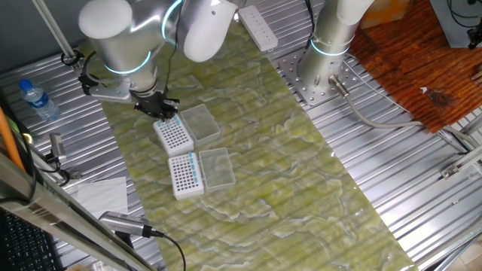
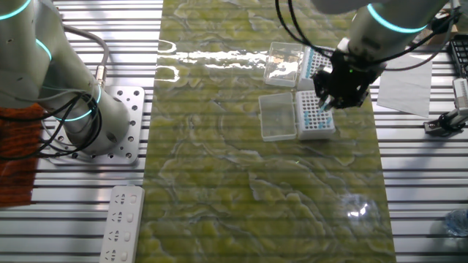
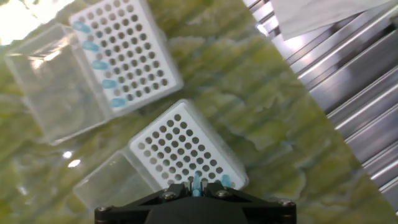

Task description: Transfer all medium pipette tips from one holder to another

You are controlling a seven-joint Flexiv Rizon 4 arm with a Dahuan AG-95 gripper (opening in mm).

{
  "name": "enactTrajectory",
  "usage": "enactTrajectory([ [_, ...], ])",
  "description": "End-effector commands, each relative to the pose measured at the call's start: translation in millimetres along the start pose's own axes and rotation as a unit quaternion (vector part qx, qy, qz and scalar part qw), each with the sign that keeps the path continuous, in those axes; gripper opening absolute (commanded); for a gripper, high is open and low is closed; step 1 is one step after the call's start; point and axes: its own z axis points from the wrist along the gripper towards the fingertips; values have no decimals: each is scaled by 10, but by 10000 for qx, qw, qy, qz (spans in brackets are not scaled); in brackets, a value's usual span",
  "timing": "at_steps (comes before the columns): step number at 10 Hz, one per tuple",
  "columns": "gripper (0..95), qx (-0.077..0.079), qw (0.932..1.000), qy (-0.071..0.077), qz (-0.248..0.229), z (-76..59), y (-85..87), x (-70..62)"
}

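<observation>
Two white grid holders lie on the green mat, each with a clear lid folded open beside it. The holder (image 3: 118, 50) away from the gripper keeps a single column of light-blue medium pipette tips (image 3: 99, 65) along one edge. The holder nearest the gripper (image 3: 183, 152) shows mostly bare holes, with a few tips standing at its near edge. My gripper (image 3: 196, 186) is shut on one blue tip (image 3: 196, 180), held upright just over that near edge. From the fixed cameras the gripper (image 1: 160, 108) (image 2: 327, 101) hangs over the mostly bare holder (image 1: 173, 134) (image 2: 314, 117); the other one (image 1: 186, 173) lies beside it.
Clear lids (image 1: 199, 122) (image 1: 217, 167) lie to the side of the holders. A water bottle (image 1: 38, 99) and white paper (image 2: 406, 88) rest on the ribbed metal table. A second arm's base (image 1: 320, 68) and a power strip (image 1: 256, 26) stand beyond the mat.
</observation>
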Motion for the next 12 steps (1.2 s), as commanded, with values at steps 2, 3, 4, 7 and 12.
enactTrajectory([
  [2,0,-141,9997,149,142,-228,65,-138],
  [3,0,-171,9995,144,216,-292,88,-206],
  [4,0,-196,9991,114,349,-341,139,-343],
  [7,0,-136,9991,108,380,-350,211,-654],
  [12,0,-104,9989,92,444,-302,240,-965],
])
